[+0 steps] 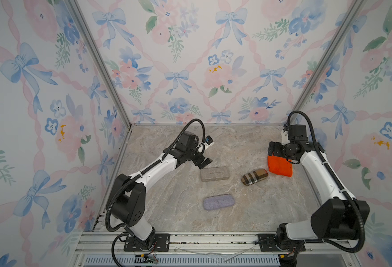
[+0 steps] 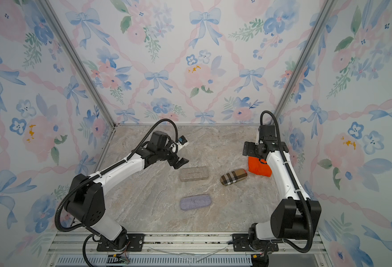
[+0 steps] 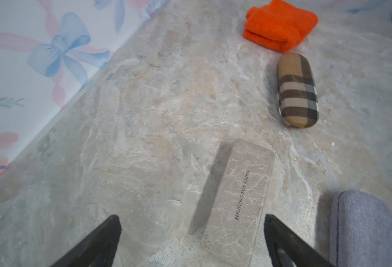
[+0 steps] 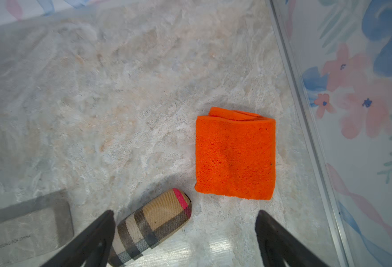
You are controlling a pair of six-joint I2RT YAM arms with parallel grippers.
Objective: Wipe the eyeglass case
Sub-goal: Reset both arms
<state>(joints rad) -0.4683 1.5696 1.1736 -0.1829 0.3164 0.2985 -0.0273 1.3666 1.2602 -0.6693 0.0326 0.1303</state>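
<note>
Closest to your top camera runs the aluminium rail (image 1: 213, 239) that carries both arm bases. Beyond it, three closed eyeglass cases lie flat on the marble-patterned counter (image 1: 167, 196), and none of them is held.

The plaid eyeglass case (image 1: 254, 176) lies at a slant on the right arm's side. One end sits just beside the folded orange cloth (image 1: 279, 167), with a thin gap between them in the right wrist view. Toward the left arm, apart from the plaid one, is the grey marbled eyeglass case (image 1: 215, 173), printed REFUELING FOR CHINA. The lilac fabric eyeglass case (image 1: 218, 201) lies alone, nearer the rail.

Your left gripper (image 1: 204, 163) hovers above one end of the grey marbled eyeglass case, jaws spread wide and gripping nothing. Your right gripper (image 4: 185, 213) hangs over the cloth and the near end of the plaid case, jaws also spread wide and empty. The cloth rests on the counter, close to the right wall.
</note>
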